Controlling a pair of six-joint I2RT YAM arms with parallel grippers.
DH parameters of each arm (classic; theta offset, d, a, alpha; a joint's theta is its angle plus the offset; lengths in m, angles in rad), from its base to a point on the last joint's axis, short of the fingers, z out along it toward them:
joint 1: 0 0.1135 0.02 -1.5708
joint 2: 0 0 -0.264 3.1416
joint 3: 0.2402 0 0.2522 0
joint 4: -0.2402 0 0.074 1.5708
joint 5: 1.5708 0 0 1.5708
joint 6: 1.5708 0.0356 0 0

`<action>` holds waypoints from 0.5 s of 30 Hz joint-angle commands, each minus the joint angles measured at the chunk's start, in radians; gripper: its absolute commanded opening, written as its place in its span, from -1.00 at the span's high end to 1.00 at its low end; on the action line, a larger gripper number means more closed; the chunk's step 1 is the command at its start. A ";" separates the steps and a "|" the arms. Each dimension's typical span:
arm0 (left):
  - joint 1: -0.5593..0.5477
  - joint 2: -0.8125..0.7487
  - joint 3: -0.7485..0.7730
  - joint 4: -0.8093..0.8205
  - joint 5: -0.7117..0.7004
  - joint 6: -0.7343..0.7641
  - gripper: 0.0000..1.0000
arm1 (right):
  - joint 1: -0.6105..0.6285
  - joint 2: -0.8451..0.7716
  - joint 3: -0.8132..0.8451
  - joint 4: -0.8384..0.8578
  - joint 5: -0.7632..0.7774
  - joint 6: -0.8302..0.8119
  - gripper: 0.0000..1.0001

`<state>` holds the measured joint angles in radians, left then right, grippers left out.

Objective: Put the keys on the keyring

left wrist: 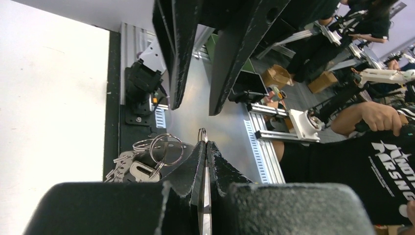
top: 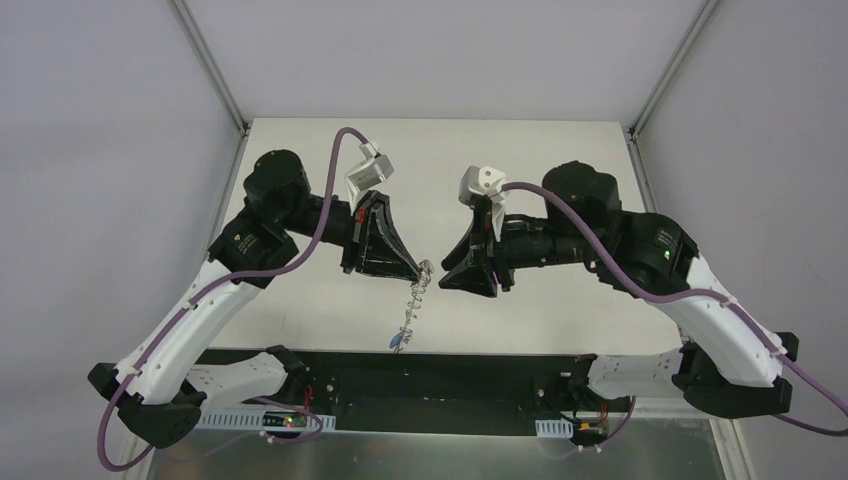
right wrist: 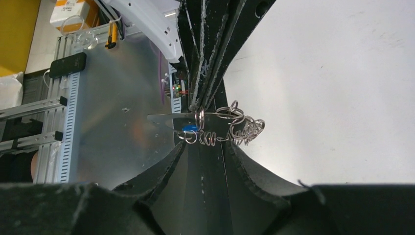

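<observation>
My left gripper is shut on the keyring, which hangs from it above the table as a string of thin silvery wire rings. In the left wrist view one ring pokes out between the shut jaws, and more rings and silvery metal pieces dangle to the left. A bright blue key hangs at the low end of the string, also seen as the blue key among the rings. My right gripper stands open just short of those rings, with nothing between its fingers.
The white table lies under both arms, with its black front rail near the bases. Grey walls and a metal frame close in the back and sides. A person's arm shows beyond the table.
</observation>
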<state>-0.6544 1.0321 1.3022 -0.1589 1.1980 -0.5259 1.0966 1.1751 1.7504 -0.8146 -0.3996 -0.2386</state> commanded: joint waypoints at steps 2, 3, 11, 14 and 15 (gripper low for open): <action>-0.002 -0.001 0.039 0.003 0.096 0.041 1.00 | -0.010 0.041 0.074 -0.079 -0.104 -0.049 0.25; -0.002 0.001 0.038 0.002 0.098 0.042 1.00 | -0.013 0.052 0.088 -0.082 -0.119 -0.048 0.25; -0.002 0.006 0.031 -0.008 0.095 0.056 1.00 | -0.032 0.114 0.154 -0.076 -0.175 -0.018 0.24; -0.002 0.002 0.032 -0.013 0.090 0.061 1.00 | -0.034 0.132 0.166 -0.074 -0.189 -0.011 0.24; -0.002 0.001 0.034 -0.016 0.088 0.062 1.00 | -0.034 0.134 0.166 -0.072 -0.191 -0.009 0.24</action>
<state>-0.6544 1.0428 1.3037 -0.1940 1.2564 -0.4961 1.0679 1.2934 1.8725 -0.8871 -0.5434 -0.2596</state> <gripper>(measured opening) 0.003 0.376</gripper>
